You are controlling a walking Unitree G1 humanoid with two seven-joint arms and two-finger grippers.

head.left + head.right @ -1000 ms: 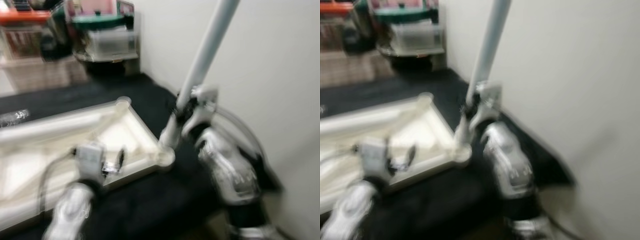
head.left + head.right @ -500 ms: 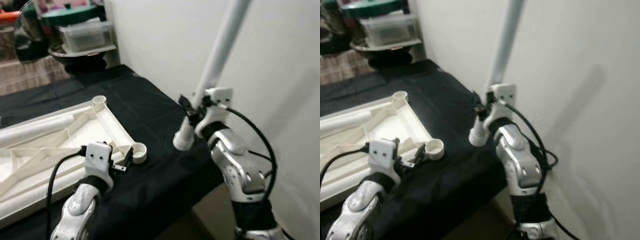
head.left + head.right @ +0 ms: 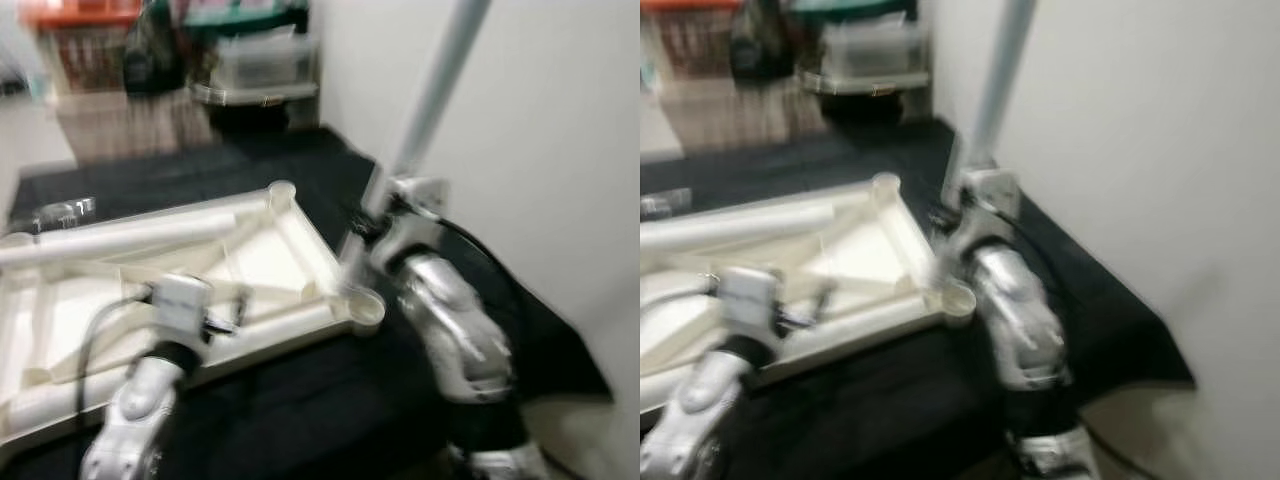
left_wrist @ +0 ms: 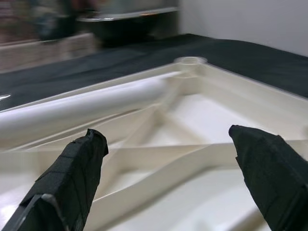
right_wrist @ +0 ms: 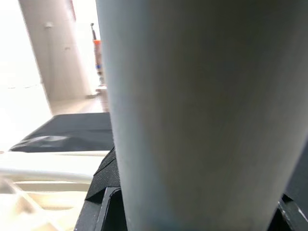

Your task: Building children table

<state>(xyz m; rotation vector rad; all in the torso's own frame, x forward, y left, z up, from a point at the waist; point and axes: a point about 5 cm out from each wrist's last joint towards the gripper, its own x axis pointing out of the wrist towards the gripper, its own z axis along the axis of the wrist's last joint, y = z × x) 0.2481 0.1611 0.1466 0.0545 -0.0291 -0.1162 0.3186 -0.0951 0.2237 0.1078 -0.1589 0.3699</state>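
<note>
A cream table top (image 3: 255,255) lies upside down on a black cloth (image 3: 300,400). My right gripper (image 3: 378,222) is shut on a long white table leg (image 3: 430,90), held upright and leaning right. The leg's lower end sits at the near right corner socket (image 3: 366,309). In the right wrist view the leg (image 5: 202,115) stands close between the black fingers (image 5: 103,192). My left gripper (image 4: 168,168) hangs open just above the ribbed underside, its fingers (image 4: 72,178) wide apart. A second white leg (image 3: 120,240) lies along the far rim.
A white wall (image 3: 560,150) rises close on the right. The cloth's edge drops off at the near right. A clear plastic bag (image 3: 60,212) lies at the far left. Bins and shelves (image 3: 250,60) stand behind.
The camera has swung and the picture is blurred. Half a second ago the leg's lower end hung right of the corner socket; now it is at the socket. The left gripper stays open.
</note>
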